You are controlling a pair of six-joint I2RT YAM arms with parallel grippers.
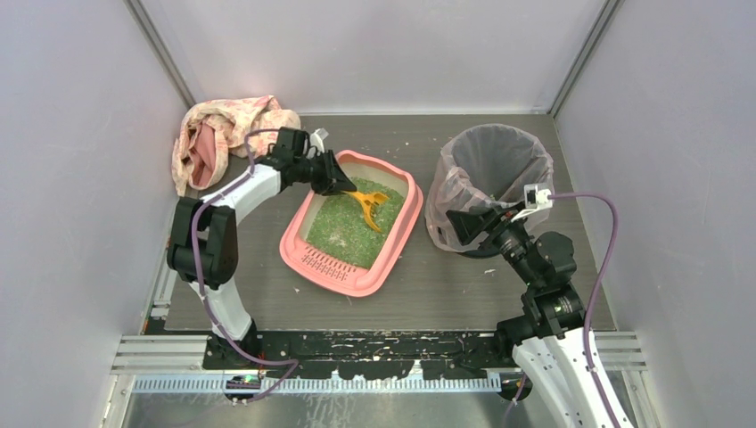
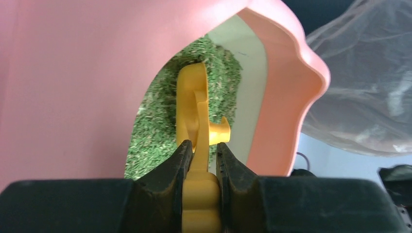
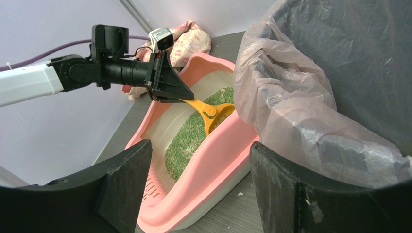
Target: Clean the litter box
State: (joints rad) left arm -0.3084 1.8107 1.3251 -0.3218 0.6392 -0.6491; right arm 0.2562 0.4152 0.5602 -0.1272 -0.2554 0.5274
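Observation:
The pink litter box (image 1: 394, 248) with green granules (image 1: 343, 227) lies in the middle of the table, its slotted grate lip (image 1: 323, 264) at the near end. My left gripper (image 1: 343, 185) is shut on the handle of a yellow scoop (image 1: 369, 207), whose head sits over the granules. The left wrist view shows the scoop (image 2: 193, 104) clamped between the fingers above the granules (image 2: 155, 121). My right gripper (image 1: 459, 230) is open and empty, beside the near left of the bin. In the right wrist view the litter box (image 3: 218, 160) lies between its fingers.
A dark round bin lined with a translucent pinkish bag (image 1: 490, 178) stands right of the litter box. A crumpled pink patterned cloth (image 1: 218, 134) lies at the back left corner. Grey walls close in on three sides. A few spilled granules lie on the table near the bin.

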